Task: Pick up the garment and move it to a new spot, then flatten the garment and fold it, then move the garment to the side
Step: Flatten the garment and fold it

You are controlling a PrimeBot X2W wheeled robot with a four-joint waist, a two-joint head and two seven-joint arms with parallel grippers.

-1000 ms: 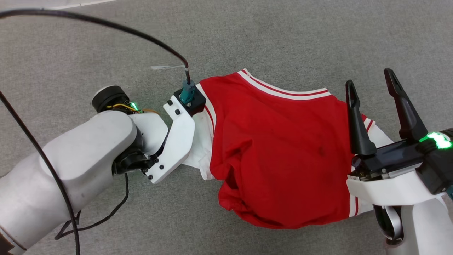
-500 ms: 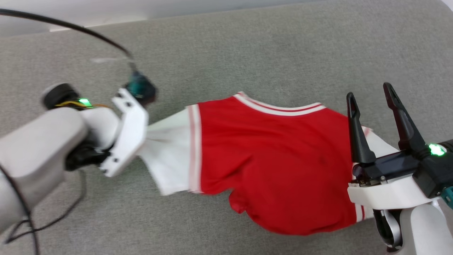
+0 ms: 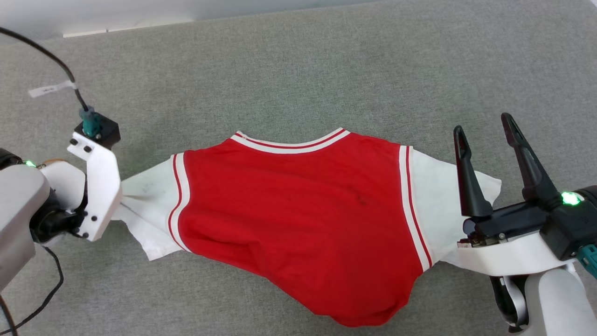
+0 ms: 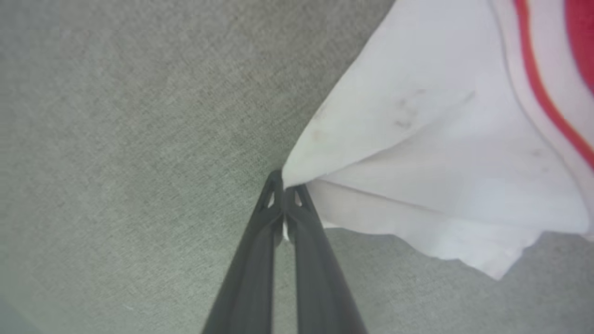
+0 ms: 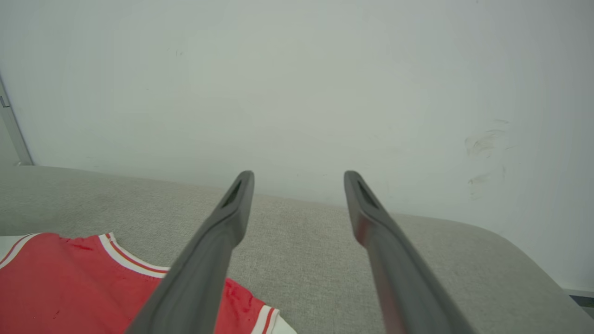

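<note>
Left gripper point(image 4: 284, 195) pinched tight on the very tip of one white sleeve point(image 4: 417, 153): thin bite, a hard tug could slip it free! Right gripper point(image 3: 482, 122) spread wide, empty, near the other sleeve point(image 3: 440, 196), so the garment point(image 3: 298, 210) stretching between them may just drag. Count: one garment, two sleeves, two grippers.

bare room; grey fabric surface point(image 3: 298, 70), white wall point(image 5: 297, 69)

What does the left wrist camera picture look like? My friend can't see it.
The left gripper, jaws shut, pinches the T-shirt by a corner of its white sleeve, which spreads right toward red stripe trim, over a grey fabric surface.
</note>
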